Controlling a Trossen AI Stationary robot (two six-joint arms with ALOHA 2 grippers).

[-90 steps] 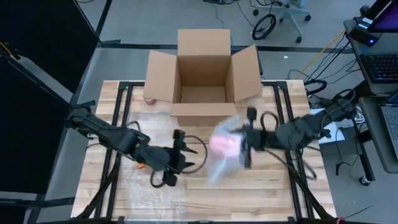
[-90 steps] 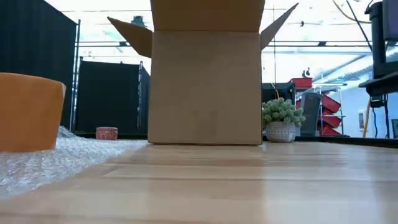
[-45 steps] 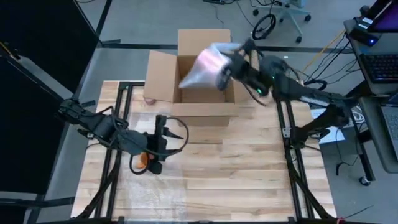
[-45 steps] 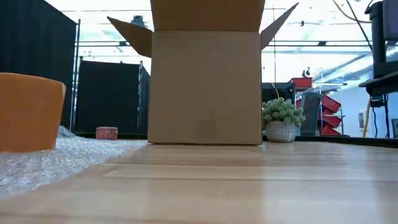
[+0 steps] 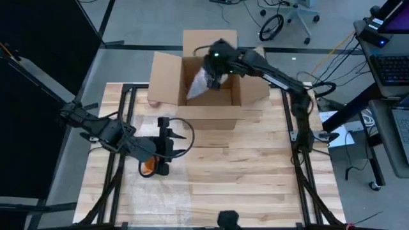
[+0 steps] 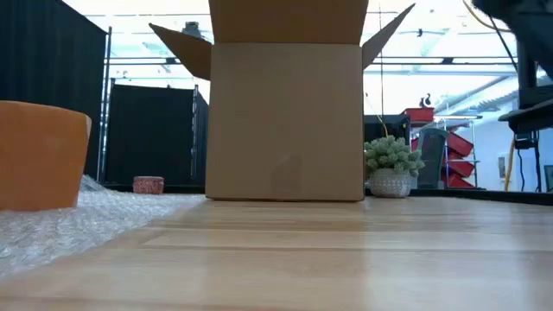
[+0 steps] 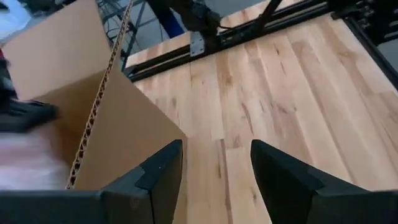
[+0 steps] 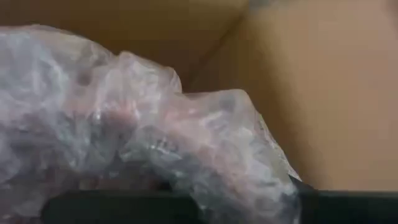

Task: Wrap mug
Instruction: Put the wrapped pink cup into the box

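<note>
Grey concrete floor (image 5: pixel 147 19) round the table, black curtain panels (image 5: pixel 38 76) from 8 to 11 o'clock. Office chair (image 5: pixel 291 13) at 1 o'clock, desk w/ keyboard (image 5: pixel 391 67) at 3. Low view: bright overhead light, small potted plant (image 6: pixel 391 168), red bins (image 6: pixel 445 147) on rack behind.

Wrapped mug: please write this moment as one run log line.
right gripper: holds wrapped mug in box | left gripper: open, over table
</note>
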